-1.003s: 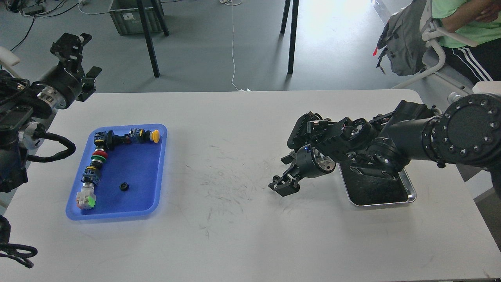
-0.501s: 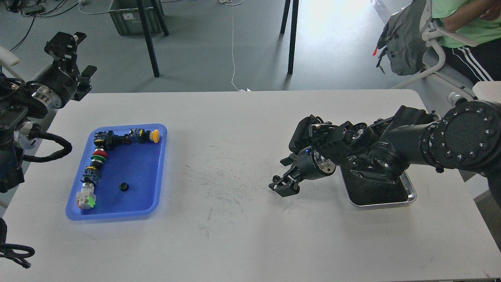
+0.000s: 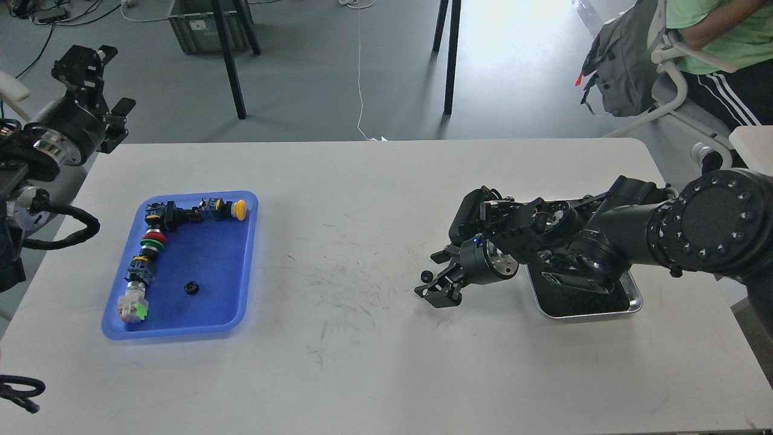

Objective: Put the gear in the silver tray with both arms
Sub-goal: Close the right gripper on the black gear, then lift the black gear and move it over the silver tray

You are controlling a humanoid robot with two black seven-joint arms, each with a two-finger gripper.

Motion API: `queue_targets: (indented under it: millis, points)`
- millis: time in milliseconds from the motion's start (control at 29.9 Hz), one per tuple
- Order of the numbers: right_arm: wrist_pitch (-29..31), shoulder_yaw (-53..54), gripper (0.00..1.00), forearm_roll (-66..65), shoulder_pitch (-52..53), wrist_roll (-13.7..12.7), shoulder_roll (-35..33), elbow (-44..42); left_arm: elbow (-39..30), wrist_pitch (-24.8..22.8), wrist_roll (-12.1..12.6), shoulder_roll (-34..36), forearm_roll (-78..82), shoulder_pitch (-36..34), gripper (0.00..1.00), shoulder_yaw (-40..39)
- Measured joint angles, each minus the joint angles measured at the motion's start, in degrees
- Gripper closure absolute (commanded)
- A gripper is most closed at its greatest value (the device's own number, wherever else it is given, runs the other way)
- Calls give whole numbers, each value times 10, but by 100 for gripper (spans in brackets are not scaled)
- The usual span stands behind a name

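Small black gear (image 3: 191,288) lies on blue tray (image 3: 241,302) floor, left. Silver tray (image 3: 633,298) right, partly under right arm. Right gripper (image 3: 436,288) fingers apart, empty, low over table. Left gripper (image 3: 90,81) raised far left, fingers spread.

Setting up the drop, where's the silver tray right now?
In the head view the silver tray sits on the table's right side, partly hidden under the right arm, far from the blue tray.
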Motion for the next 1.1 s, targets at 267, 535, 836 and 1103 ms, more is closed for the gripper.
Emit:
queue_targets:
  millis: [267, 535, 836, 1103]
  points:
    - [-4, 1, 45, 1, -1, 0, 0, -4, 0, 0, 0, 2, -3, 1, 1, -1]
    - [-5, 1, 67, 1, -2, 0, 0, -4, 0, 0, 0, 14, -3, 5, 1, -1]
    - [-7, 1, 94, 0, -5, 0, 0, -5, -1, 0, 0, 18, -3, 13, 1, -1]
    - [-16, 1, 99, 0, -5, 0, 0, -9, -1, 0, 0, 18, -3, 14, 1, 0]
